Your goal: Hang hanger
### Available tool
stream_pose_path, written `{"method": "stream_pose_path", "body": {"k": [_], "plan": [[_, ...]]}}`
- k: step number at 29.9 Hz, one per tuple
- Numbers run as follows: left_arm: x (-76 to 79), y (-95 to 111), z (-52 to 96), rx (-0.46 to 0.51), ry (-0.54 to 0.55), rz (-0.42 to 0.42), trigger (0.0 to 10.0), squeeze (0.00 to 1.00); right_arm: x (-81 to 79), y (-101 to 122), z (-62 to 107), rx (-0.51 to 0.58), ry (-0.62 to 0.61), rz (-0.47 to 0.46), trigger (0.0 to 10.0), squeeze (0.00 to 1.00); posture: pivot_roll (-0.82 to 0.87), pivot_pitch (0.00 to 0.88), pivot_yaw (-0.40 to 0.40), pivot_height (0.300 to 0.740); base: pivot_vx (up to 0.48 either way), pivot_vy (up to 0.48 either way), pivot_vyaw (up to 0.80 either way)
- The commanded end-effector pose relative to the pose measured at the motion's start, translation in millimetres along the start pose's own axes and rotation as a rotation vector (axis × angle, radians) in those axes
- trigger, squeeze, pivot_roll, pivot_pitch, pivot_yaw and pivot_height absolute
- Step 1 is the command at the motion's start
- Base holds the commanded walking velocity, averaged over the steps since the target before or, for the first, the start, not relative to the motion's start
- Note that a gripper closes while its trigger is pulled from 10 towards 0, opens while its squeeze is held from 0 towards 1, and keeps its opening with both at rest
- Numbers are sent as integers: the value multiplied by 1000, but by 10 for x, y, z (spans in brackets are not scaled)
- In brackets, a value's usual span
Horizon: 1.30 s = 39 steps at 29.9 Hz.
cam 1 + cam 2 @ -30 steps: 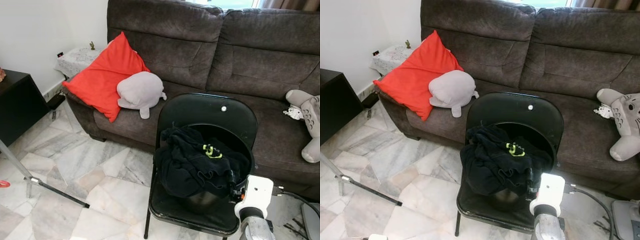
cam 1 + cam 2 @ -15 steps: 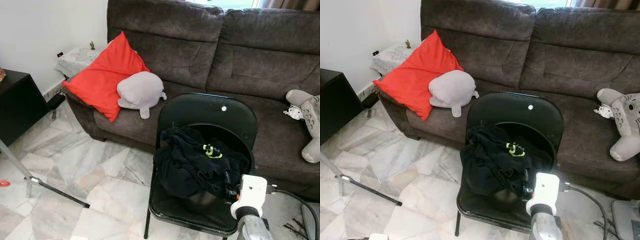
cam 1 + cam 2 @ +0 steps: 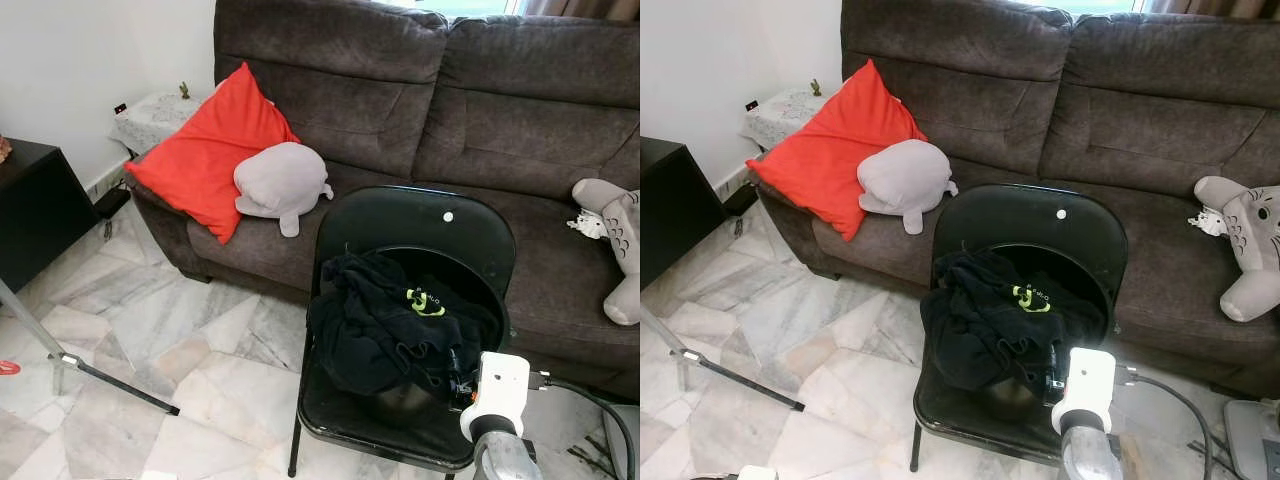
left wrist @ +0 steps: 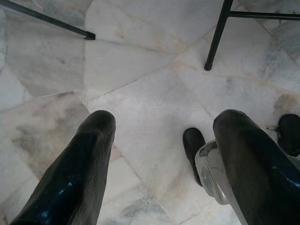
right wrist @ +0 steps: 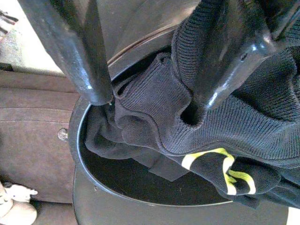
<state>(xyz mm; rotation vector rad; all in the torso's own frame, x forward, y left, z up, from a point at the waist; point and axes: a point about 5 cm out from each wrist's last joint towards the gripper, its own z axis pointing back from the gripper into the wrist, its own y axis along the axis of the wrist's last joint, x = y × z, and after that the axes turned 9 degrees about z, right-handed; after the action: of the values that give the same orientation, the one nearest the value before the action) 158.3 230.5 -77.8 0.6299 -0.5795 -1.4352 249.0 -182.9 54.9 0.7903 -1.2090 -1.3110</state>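
Scene: a living room seen from the robot's head, looking down at a black folding chair standing on a marble floor in front of a dark brown sofa.
Task item: no hanger can be made out; a crumpled black garment with a yellow-green logo lies heaped in a black tub on the chair seat.
Right gripper: reaches in over the chair seat from its front right corner; the white wrist housing sits just beside the garment's edge. Its jaws are apart, one finger pressed into the knit folds and the other at the tub's rim beside the cloth, with a ridge of fabric between them; whether the cloth is actually gripped cannot be told.
Left gripper: hangs low over the floor, jaws spread wide and holding nothing, near a black chair leg.
On the sofa: a red cushion leans at the left end, with a grey plush toy resting against it; another grey plush sits at the right end.
Around: a black cabinet at the far left, a small side table with a lace cloth by the sofa arm, and a tripod leg slanting across the floor.
In the way: the chair backrest stands between the garment and the sofa.
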Motion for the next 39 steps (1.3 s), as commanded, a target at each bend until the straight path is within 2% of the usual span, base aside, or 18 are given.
{"method": "stream_pose_path", "body": {"k": [1, 7, 15, 24, 29, 32, 36, 39], "plan": [[-7, -42, 16, -15, 1, -13, 10000, 0, 18, -49, 9, -21, -19, -12, 10000, 0, -7, 84, 46, 740, 0, 0, 0], [-30, -40, 21, -16, 3, -15, 10000, 0, 64, 14, 18, 21, -71, -51, 10000, 0, -7, 81, 47, 740, 0, 0, 0], [-75, -43, 27, -25, 10, -16, 10000, 0, 72, 43, -14, 31, -77, -68, 10000, 0, -7, 77, 49, 740, 0, 0, 0], [-79, -35, 22, -32, 3, -19, 10000, 0, 11, 19, -78, -8, -6, -35, 10000, 0, -6, 74, 50, 740, 0, 0, 0], [-60, -15, 10, -32, -15, -30, 10000, 0, 5, -19, -97, -55, -7, -3, 10000, 0, -8, 75, 52, 740, 0, 0, 0], [-36, -3, 1, -28, -23, -33, 10000, 0, 7, -43, -91, -70, -14, -16, 10000, 0, -9, 76, 52, 740, 0, 0, 0], [-21, -3, -2, -27, -28, -36, 10000, 0, 27, -21, -104, -55, -21, -15, 10000, 0, -8, 77, 53, 740, 0, 0, 0], [-12, -5, -3, -29, -31, -37, 10000, 0, 71, 77, -144, -3, -44, -13, 10000, 0, -9, 78, 54, 740, 0, 0, 0]]}}
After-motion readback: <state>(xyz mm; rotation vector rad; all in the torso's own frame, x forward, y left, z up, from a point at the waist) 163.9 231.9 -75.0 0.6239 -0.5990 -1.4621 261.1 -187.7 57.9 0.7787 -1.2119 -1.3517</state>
